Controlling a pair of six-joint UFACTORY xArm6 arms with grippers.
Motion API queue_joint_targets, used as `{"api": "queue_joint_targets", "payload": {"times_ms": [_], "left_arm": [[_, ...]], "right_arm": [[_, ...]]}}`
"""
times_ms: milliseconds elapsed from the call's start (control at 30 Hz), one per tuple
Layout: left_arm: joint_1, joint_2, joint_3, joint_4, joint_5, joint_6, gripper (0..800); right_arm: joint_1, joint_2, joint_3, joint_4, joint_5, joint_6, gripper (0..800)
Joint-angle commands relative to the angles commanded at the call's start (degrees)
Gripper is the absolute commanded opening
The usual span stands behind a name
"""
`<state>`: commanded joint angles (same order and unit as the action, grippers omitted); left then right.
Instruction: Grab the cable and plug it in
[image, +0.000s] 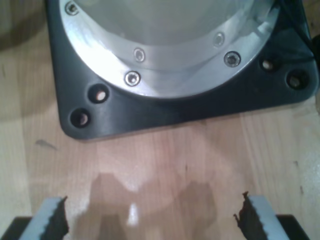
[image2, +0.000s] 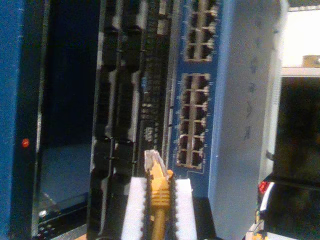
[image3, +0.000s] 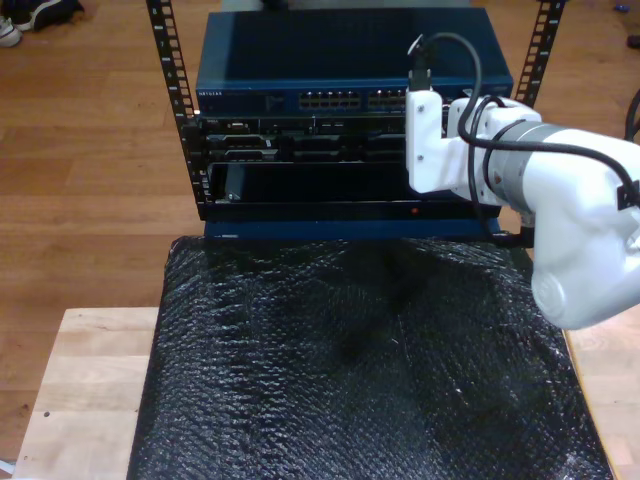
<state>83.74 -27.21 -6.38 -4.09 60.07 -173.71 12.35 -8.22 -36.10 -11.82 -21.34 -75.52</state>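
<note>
The yellow-orange cable (image2: 159, 200) is clamped between the white fingers (image2: 134, 205) of my second gripper (image2: 159, 184), which is shut on it. Its clear plug (image2: 151, 159) sticks out past the fingertips toward the rack, close to the blue switch's port block (image2: 192, 120) and a little to the side of its nearest ports, apart from them. In the exterior view my second arm (image3: 500, 165) reaches in from that view's right to the rack front, just under the switch's port row (image3: 340, 99). My first gripper (image: 152, 217) is open over bare wood with nothing between its fingers.
A black base plate (image: 100, 115) with a bolted metal flange (image: 165, 75) stands on the wooden table ahead of my first gripper. A black bubble-wrap mat (image3: 350, 350) covers the table before the rack. Rack uprights (image3: 175, 80) and black modules (image2: 117, 115) flank the switch.
</note>
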Motion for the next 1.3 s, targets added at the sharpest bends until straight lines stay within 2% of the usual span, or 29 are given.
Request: {"api": "queue_joint_targets", "payload": {"times_ms": [467,700,967,1167,1300], "left_arm": [[0.0,0.0,0.0,0.0,0.0,0.0,800],[0.0,0.0,0.0,0.0,0.0,0.0,800],[0.0,0.0,0.0,0.0,0.0,0.0,800],[0.0,0.0,0.0,0.0,0.0,0.0,800],[0.0,0.0,0.0,0.0,0.0,0.0,800]], "right_arm": [[-0.4,3.0,7.7,0.9,-21.5,-0.3,0],[-0.9,3.5,8.1,1.6,-23.7,-0.1,0],[-2.0,7.8,7.6,2.1,-33.1,-0.6,0],[-2.2,10.4,7.5,2.5,-34.2,-0.3,0],[-1.8,12.7,7.4,5.7,-37.2,-0.7,0]]}}
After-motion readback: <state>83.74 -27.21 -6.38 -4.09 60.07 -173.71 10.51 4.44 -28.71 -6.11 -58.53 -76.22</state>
